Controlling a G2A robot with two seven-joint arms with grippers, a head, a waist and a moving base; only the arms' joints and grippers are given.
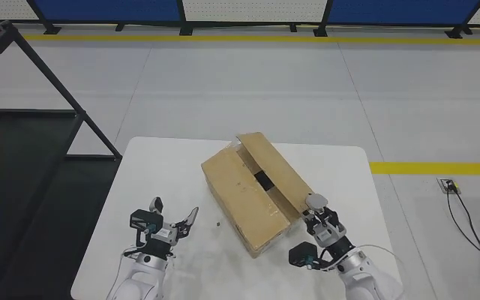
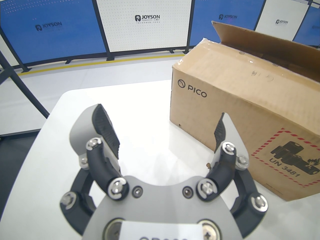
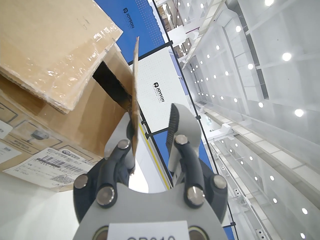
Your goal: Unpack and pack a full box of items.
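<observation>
The brown cardboard box (image 1: pixel 247 191) sat on the white rounded table (image 1: pixel 150 172) — left gripper (image 1: pixel 175 211) left of it, right gripper (image 1: pixel 316 207) at its near end.

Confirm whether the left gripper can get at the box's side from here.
Likely yes: the left gripper is open over the table, facing the box with no object between them. The right gripper is at the box's other side, around a raised flap.
</observation>
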